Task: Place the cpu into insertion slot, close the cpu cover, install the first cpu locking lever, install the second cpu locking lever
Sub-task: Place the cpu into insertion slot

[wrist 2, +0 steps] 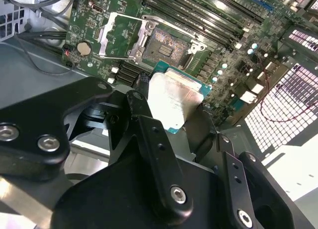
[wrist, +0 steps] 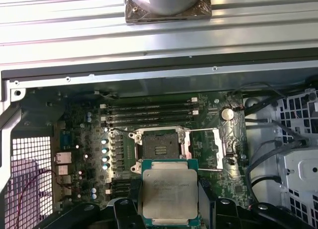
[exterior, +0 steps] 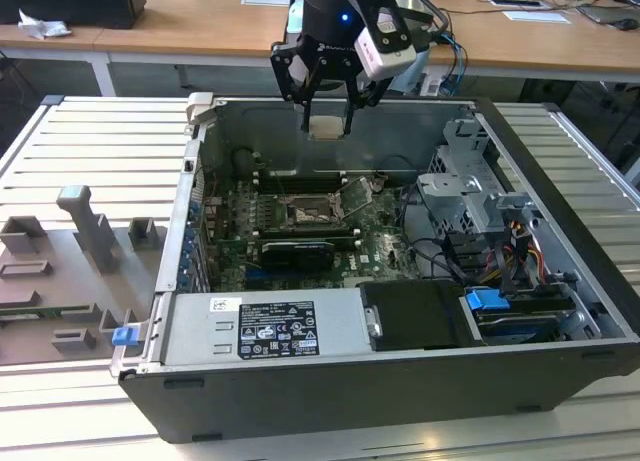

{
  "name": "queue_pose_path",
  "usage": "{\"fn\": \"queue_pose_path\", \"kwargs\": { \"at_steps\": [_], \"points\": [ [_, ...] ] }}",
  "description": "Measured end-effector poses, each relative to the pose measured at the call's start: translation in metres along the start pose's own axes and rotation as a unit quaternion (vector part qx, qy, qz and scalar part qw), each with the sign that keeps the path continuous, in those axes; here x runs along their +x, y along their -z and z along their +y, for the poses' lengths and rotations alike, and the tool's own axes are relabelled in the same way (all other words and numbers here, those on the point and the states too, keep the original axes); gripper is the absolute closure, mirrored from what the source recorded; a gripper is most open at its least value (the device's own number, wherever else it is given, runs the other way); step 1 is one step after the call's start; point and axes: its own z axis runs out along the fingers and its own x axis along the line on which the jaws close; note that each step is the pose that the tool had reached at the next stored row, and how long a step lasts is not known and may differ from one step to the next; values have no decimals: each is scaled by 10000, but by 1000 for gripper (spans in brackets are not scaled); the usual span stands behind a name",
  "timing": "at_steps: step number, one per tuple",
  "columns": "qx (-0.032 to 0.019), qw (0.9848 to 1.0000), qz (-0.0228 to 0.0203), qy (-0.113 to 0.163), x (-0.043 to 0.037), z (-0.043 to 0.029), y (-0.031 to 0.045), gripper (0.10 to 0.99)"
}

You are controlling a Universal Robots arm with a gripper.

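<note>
Here the gripper (exterior: pixel 327 124) clasps the cpu (wrist: pixel 169 191) above the uncovered insertion slot (wrist: pixel 160 148).

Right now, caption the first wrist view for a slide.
End effector holds the cpu above the board; insertion slot empty, cpu cover open.

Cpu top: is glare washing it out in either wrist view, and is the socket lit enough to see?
In the second wrist view, glare whitens most of the top of the cpu; in the first wrist view it is evenly lit with only a mottled sheen, and the insertion slot is dim but its contact field is visible; in the exterior view the slot lies in shadow.
</note>
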Motion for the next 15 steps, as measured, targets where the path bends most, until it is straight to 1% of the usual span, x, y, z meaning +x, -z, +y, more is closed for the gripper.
{"fn": "queue_pose_path", "kwargs": {
  "at_steps": [15],
  "points": [
    [-2, 9999, -11, -118, 0, 0, 0, 549]
  ]
}}
